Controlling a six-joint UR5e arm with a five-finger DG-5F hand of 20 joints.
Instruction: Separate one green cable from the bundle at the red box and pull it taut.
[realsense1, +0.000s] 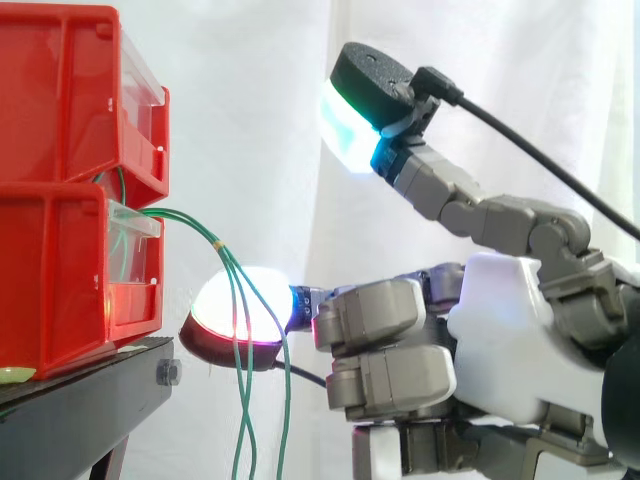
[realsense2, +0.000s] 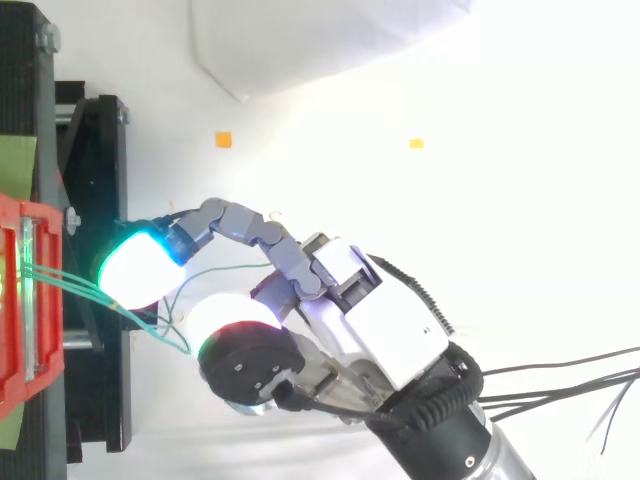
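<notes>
Several green cables (realsense1: 236, 300) leave the front of the red box (realsense1: 60, 260), meet at a yellow tie (realsense1: 216, 241) just off it and hang down, long axis vertical. On their side away from the box, one glowing fingertip (realsense1: 262, 290) reaches in behind the strands, seemingly touching. Farther out the hand (realsense1: 500, 320) is spread, clasping nothing, a second fingertip (realsense1: 345, 120) raised high above.

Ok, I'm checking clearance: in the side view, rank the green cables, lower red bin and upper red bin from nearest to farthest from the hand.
1. Green cables, hanging across the glowing fingertip of the hand.
2. Lower red bin, just left of that fingertip.
3. Upper red bin, higher up on the left.
</notes>
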